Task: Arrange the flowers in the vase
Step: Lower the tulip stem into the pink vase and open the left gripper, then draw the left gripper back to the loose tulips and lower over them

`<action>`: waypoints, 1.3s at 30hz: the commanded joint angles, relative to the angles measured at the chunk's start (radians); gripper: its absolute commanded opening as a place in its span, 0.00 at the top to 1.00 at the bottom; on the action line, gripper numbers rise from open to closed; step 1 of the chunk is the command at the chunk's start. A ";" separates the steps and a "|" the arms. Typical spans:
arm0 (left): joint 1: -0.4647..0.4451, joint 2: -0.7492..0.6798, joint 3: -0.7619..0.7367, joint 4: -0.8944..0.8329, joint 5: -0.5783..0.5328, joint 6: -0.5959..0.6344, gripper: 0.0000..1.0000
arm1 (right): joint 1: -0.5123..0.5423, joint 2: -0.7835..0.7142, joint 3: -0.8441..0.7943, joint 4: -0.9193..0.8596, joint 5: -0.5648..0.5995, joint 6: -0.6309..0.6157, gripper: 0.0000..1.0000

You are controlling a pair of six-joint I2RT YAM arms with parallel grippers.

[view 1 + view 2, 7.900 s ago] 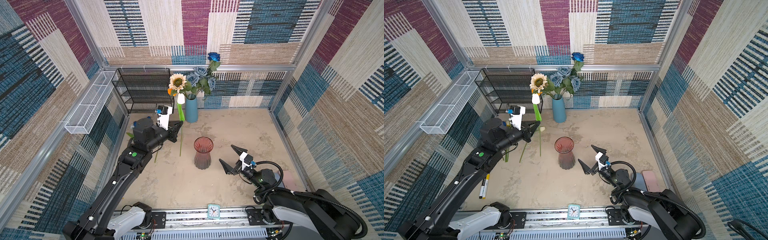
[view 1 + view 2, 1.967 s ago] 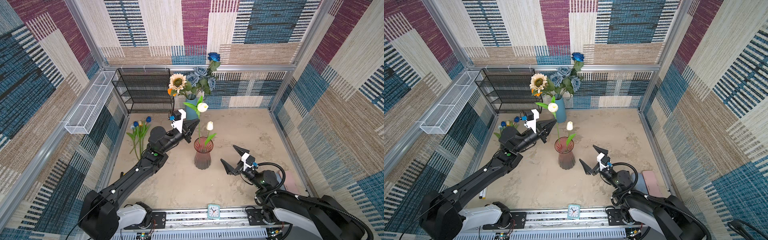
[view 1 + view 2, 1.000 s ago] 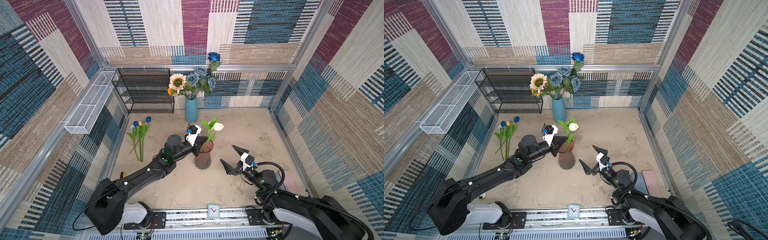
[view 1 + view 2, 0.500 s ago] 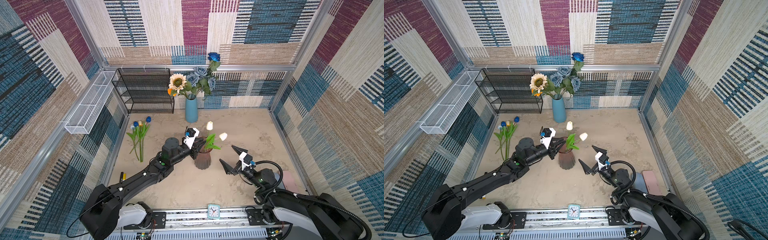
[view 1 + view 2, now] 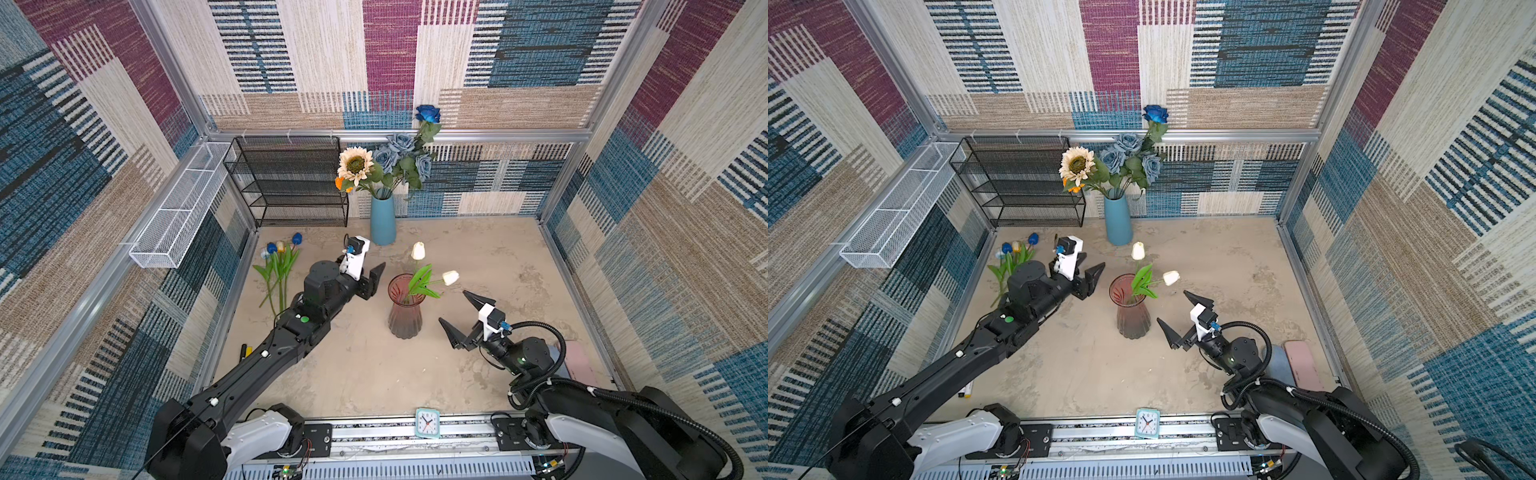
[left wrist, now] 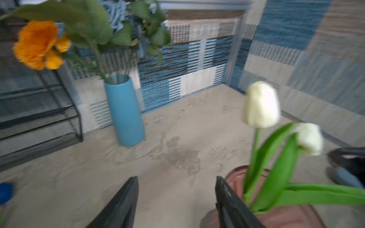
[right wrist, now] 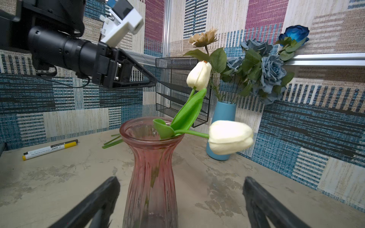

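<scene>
Tabletop (image 5: 478, 257) inside patterned walls. At centre, pink vase (image 5: 404, 316) holding two white tulips (image 5: 450, 277), leaning right. By left wall, loose tulips (image 5: 280, 266) lying flat. Beside vase rim, left pincer (image 6: 176, 179) parted, empty. Near vase, right pincer (image 5: 453, 306) wide, empty.

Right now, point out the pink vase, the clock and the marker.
pink vase (image 5: 405, 320): in a top view, on its ribbed body.
clock (image 5: 427, 422): in a top view, on its face.
marker (image 7: 49, 149): right wrist view, on its white barrel.
</scene>
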 commanded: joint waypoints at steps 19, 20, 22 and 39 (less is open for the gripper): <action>0.625 0.711 0.532 -0.845 -0.128 -0.124 0.68 | 0.001 -0.037 -0.006 0.022 -0.053 -0.002 0.00; 0.633 0.737 0.545 -0.847 -0.131 -0.116 0.69 | 0.001 -0.040 -0.006 0.021 -0.052 -0.002 0.00; 0.646 0.779 0.574 -0.855 -0.129 -0.101 0.71 | 0.001 -0.040 -0.006 0.020 -0.049 -0.003 0.00; 0.636 0.963 0.681 -0.856 -0.108 -0.036 0.82 | 0.001 -0.009 0.000 0.026 -0.047 -0.003 0.00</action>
